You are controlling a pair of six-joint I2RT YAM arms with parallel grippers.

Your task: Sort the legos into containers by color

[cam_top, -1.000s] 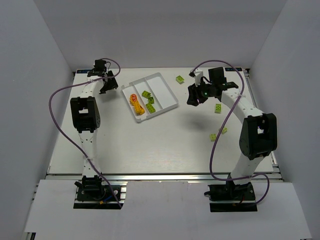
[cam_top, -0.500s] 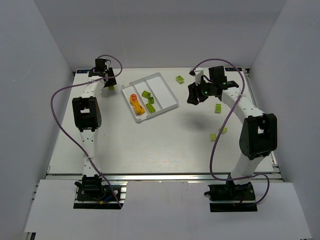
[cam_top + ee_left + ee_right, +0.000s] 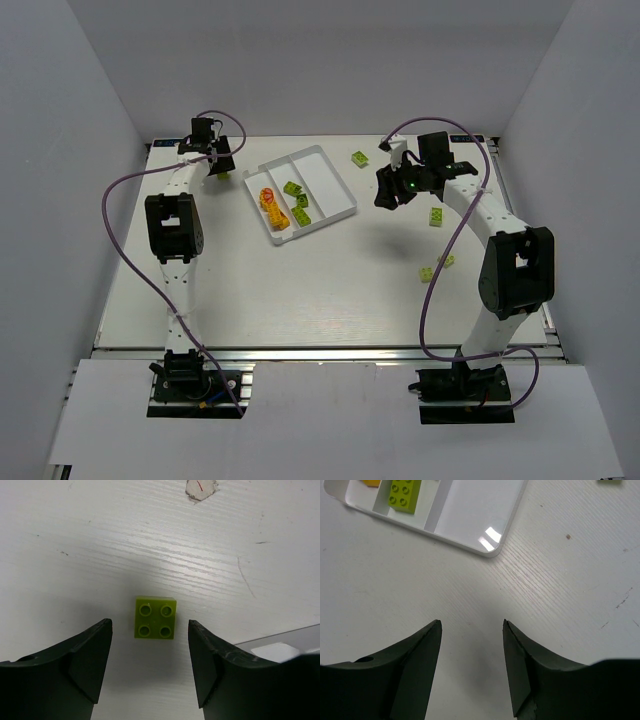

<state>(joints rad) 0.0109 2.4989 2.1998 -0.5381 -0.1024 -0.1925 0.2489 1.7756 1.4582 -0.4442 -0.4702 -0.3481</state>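
Lime green four-stud lego framed by widely spread left gripper, nothing gripped, right gripper likewise parted, empty, near white tray corner.

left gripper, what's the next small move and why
Probably lower the left gripper straight down and close on the lime green lego: it lies flat on the table, studs up, centred between the open fingers, untouched.
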